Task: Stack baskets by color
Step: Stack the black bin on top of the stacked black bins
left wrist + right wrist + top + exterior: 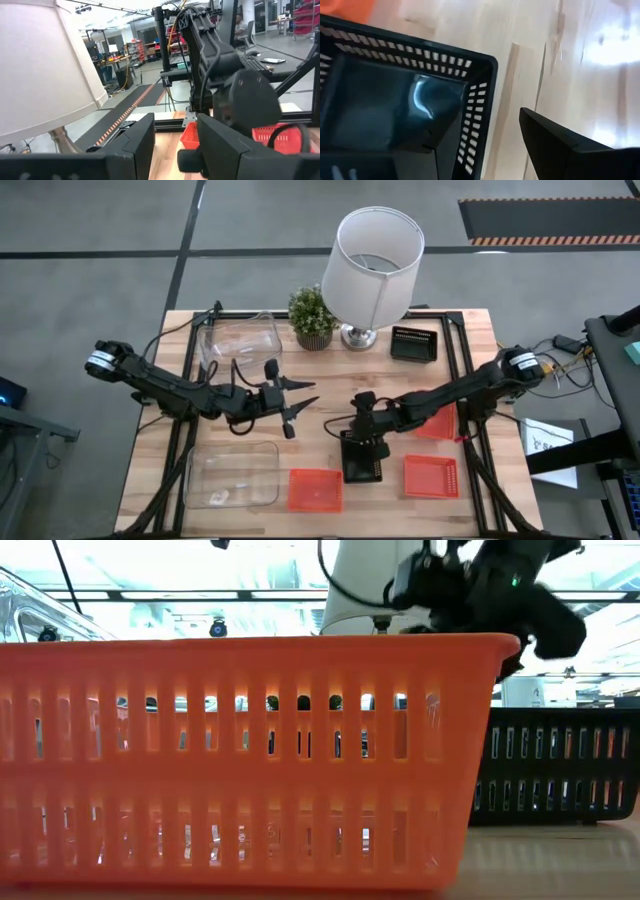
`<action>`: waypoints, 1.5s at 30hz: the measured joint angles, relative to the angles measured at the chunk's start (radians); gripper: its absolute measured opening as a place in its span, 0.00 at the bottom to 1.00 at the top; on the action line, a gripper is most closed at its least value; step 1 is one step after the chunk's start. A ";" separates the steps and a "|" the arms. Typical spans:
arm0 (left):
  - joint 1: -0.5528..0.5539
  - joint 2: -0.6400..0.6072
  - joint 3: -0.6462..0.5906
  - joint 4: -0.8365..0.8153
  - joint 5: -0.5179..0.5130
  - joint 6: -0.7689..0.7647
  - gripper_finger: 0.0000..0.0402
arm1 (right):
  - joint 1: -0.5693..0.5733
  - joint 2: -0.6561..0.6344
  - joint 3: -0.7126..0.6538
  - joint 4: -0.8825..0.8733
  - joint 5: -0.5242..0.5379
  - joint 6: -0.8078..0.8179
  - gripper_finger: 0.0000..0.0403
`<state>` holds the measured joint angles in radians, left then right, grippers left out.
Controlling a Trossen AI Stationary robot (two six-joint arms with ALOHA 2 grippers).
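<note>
A black basket [363, 468] sits on the table near the middle front. My right gripper [362, 448] is open and tilted down over it. In the right wrist view one finger [560, 145] stands outside the basket's perforated end wall [479, 115], and the other seems to be inside; I cannot tell whether either touches. A second black basket [414, 343] stands at the far right. Three orange baskets [315, 490] [431, 476] [440, 423] lie near the front and right. My left gripper [300, 405] hovers open at the table's middle, holding nothing.
Two clear bins stand on the left, one far [240, 340] and one near [232, 475]. A white-shaded lamp [372, 265] and a small potted plant [312, 317] stand at the far edge. The low view is mostly filled by an orange basket [250, 760].
</note>
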<state>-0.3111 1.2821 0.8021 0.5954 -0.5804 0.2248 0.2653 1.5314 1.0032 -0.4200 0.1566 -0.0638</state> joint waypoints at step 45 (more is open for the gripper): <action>0.000 -0.010 0.004 0.225 -0.229 0.444 0.33 | -0.409 -0.423 -0.103 -0.394 0.003 0.734 0.02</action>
<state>-0.3107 1.2724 0.8062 0.8207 -0.8090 0.6685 -0.1433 1.1082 0.8999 -0.8136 0.1597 0.6705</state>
